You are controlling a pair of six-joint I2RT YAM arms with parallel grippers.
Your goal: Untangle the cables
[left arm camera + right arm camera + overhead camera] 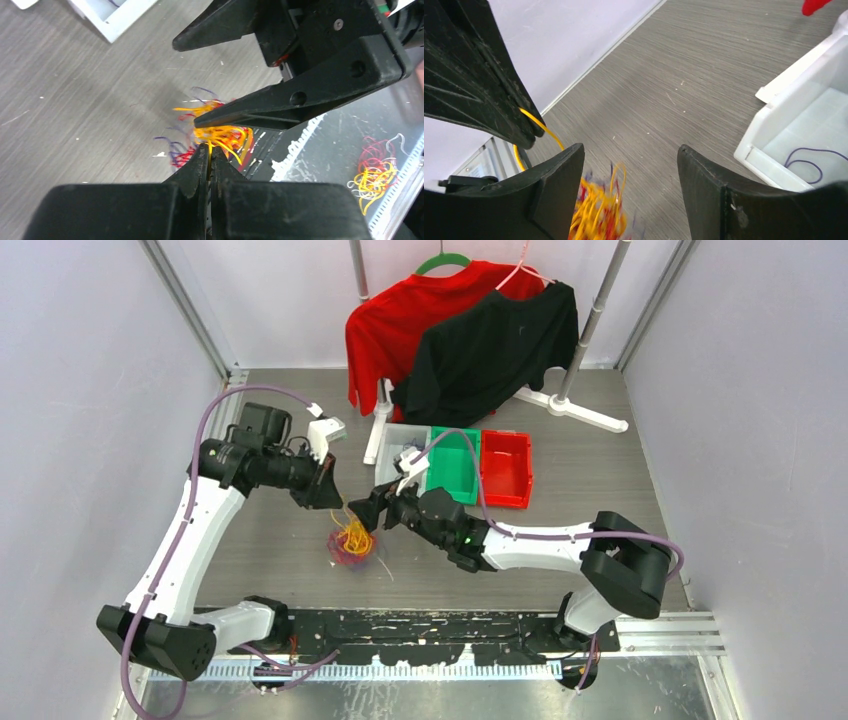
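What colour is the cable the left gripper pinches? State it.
Yellow-orange; the cable in the left gripper shows best in the right wrist view.

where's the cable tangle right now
Top view: the bunch of thin yellow-orange, purple and red cables hangs in the air over the grey table, left of centre, under the left claw and right claw.

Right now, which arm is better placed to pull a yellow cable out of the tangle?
Left. The left hand is shut on a yellow cable from the tangle; the right hand is open, empty.
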